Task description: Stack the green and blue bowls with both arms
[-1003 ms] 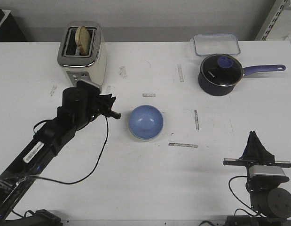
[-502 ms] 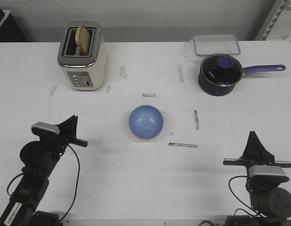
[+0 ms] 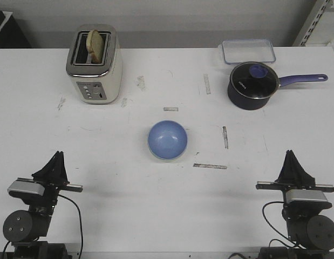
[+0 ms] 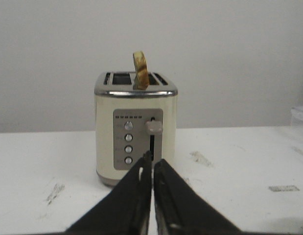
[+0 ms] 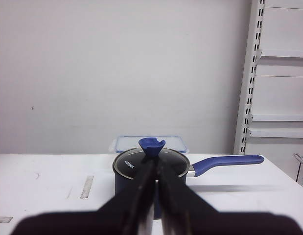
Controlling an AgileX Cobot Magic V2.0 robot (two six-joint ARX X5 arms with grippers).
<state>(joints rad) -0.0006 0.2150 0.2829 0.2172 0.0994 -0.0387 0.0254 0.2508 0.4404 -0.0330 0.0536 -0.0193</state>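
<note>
The light blue bowl point(image 3: 167, 140) sits upright at the table's middle, nested in the pale green bowl, of which only a thin rim point(image 3: 158, 157) shows under it. My left gripper point(image 3: 58, 155) is folded back at the front left corner, shut and empty, far from the bowls. In the left wrist view its jaws point(image 4: 151, 162) are closed and point at the toaster. My right gripper point(image 3: 290, 154) rests at the front right corner, shut and empty. In the right wrist view it point(image 5: 156, 169) points at the saucepan.
A cream toaster point(image 3: 94, 63) with a bread slice stands at the back left. A dark saucepan with a purple handle point(image 3: 253, 84) and a clear lidded box point(image 3: 248, 50) stand at the back right. Tape marks lie around the bowls.
My left arm has drawn back from beside the toaster to the front left corner and folded down. The bowls and the right arm have not moved.
</note>
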